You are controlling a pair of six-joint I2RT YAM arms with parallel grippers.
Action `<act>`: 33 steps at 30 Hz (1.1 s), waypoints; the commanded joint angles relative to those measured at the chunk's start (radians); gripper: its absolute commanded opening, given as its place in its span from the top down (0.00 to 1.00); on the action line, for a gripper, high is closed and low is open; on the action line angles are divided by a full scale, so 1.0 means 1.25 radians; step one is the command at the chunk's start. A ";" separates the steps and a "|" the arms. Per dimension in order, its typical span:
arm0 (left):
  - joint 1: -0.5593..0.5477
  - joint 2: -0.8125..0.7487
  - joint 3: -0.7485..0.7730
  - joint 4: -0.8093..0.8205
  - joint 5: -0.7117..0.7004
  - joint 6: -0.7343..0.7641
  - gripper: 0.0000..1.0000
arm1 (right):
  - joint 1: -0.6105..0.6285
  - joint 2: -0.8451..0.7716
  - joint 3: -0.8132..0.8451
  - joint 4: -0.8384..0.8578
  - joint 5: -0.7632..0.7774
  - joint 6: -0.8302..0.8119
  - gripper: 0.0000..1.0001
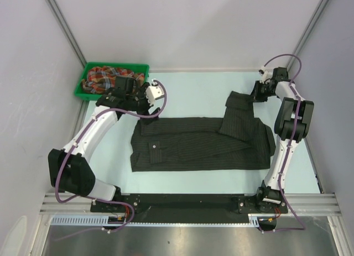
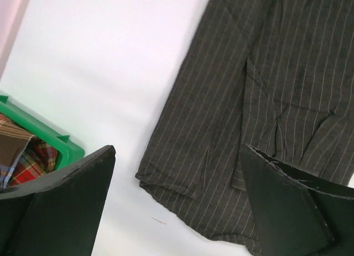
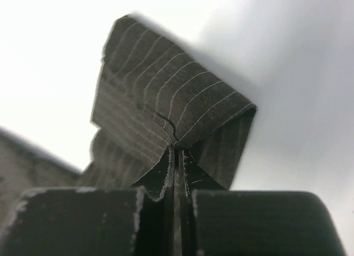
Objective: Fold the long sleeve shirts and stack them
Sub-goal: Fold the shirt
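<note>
The right tool (image 3: 176, 157) clamps a fold of the black shirt (image 3: 160, 95).

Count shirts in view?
2. Black pinstriped shirt spread mid-table, one end pinched in the right tool; plaid shirt bunched in the green bin, far left. Others could be hidden beneath it.

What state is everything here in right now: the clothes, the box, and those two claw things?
Black pinstriped shirt: laid flat on the table, partly folded, one end pinched.
Plaid shirt: crumpled inside the bin.
Green bin: upright, holding the plaid shirt.
Left jaws: wide open, empty.
Right jaws: shut on a fold of the pinstriped shirt.
</note>
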 commanded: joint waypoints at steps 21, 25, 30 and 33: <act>-0.502 -0.217 -0.310 0.842 -0.312 0.111 0.01 | 0.029 -0.784 -0.748 0.809 -0.415 1.109 1.00; -0.557 -0.102 -0.329 0.954 -0.315 0.152 0.01 | 0.037 -0.838 -0.818 0.862 -0.429 1.181 1.00; -0.581 -0.002 -0.342 1.085 -0.341 0.199 0.01 | 0.048 -0.894 -0.874 0.926 -0.456 1.271 1.00; -0.594 0.048 -0.368 1.212 -0.387 0.247 0.01 | 0.051 -0.923 -0.906 0.916 -0.462 1.267 1.00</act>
